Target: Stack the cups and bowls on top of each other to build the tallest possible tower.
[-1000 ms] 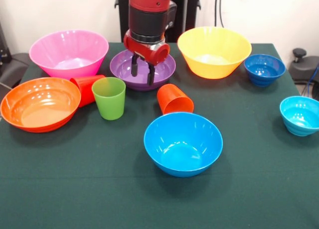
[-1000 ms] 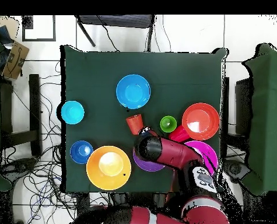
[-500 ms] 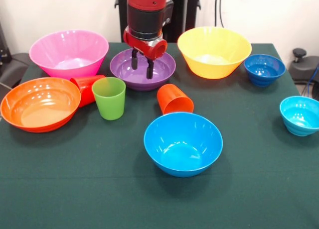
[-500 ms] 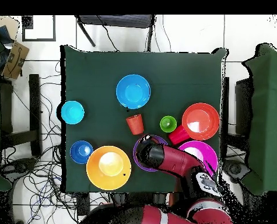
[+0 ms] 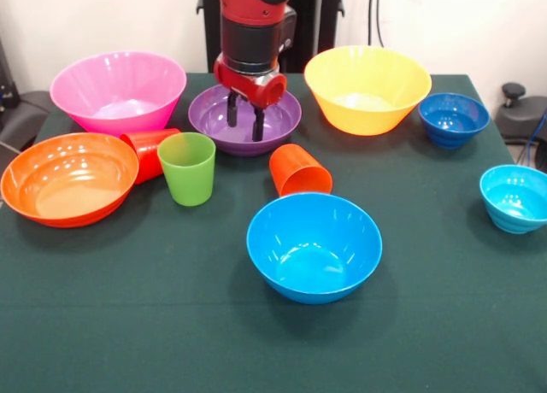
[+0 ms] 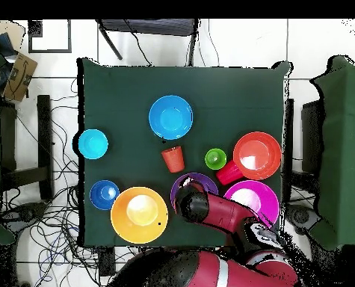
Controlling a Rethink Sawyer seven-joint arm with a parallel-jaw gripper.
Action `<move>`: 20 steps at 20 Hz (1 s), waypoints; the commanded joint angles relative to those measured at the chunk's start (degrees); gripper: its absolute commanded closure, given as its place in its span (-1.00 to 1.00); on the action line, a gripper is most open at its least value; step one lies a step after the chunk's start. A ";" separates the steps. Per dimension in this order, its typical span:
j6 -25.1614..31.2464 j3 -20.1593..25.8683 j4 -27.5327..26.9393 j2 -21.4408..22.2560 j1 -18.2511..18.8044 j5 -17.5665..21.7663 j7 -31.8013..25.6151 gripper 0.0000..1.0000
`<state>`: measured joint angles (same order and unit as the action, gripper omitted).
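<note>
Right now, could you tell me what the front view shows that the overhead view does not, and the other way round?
Only the front view shows the pincer, open, its fingers over the purple bowl, and the orange cup lying on its side. Only the overhead view shows the floor cables around the table; there the arm hides the pincer. Both show all seven bowls and three cups, none stacked yet.

Ten dishes spread apart on a table [image 5: 128, 325], nothing stacked, three cups [image 5: 187, 168] clustered between big bowls [image 5: 314, 246], two small bowls [image 5: 515, 197] at one side.
</note>
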<state>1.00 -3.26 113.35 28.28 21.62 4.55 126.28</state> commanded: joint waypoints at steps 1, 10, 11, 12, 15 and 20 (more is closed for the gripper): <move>-7.19 7.53 2.24 -3.14 1.62 3.66 6.35 -1.00; -7.29 7.63 3.63 -1.63 0.26 2.96 6.84 -1.00; -7.21 7.71 3.71 -1.51 0.28 2.89 6.83 -1.00; -7.16 7.81 3.82 -1.41 0.31 2.82 6.85 -1.00; -4.99 7.29 3.79 -0.49 -0.23 2.12 6.33 -1.00; -0.40 6.22 3.03 1.27 -1.35 1.13 4.88 -1.00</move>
<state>-4.71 -1.82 116.77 28.00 21.86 5.93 126.28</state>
